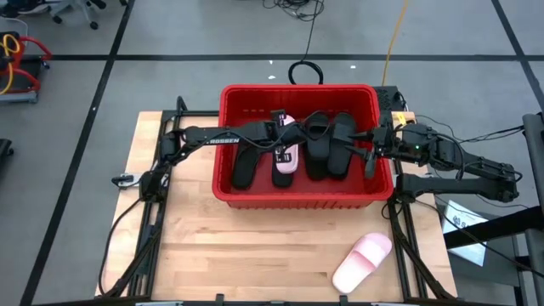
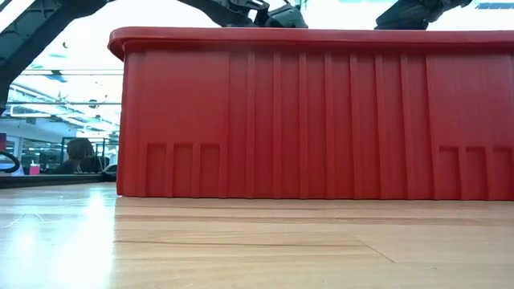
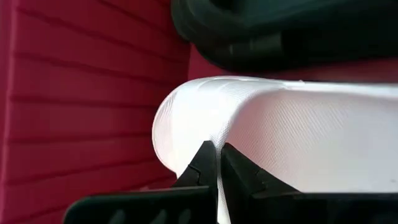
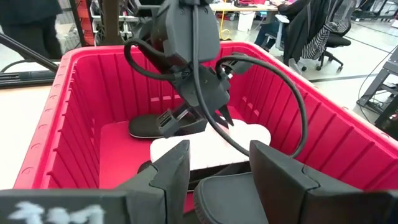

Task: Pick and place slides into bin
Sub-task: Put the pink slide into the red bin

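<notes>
The red bin point(image 1: 299, 201) stands mid-table and holds several black slides point(image 1: 328, 150) and one pale pink slide point(image 1: 286, 159). My left gripper point(image 1: 284, 143) reaches into the bin from the left and points down at that pink slide point(image 4: 205, 149), its fingertips closed on it point(image 3: 217, 163). My right gripper point(image 4: 221, 180) hovers just inside the bin's right wall point(image 1: 371, 158). It is open and empty above a black slide point(image 4: 230, 199). A second pink slide point(image 1: 363, 261) lies flat on the table at the near right. In the low view only the bin's wall point(image 2: 321, 120) shows. My left gripper pinches a thin raised edge point(image 3: 225, 134) on the pink slide's upper side between its two fingertips. Whether that edge is the strap or the sole's rim I cannot tell. The fingers come from above, pointing down. The slide lies on the black slides point(image 4: 149, 127) in the bin.
The bin's near wall point(image 2: 321, 120) blocks the low view. Cables and the arms' frames run along both sides of the table point(image 1: 144, 183). Bare wooden table top point(image 1: 246, 255) lies in front of the bin. People and chairs show beyond the table point(image 4: 311, 31).
</notes>
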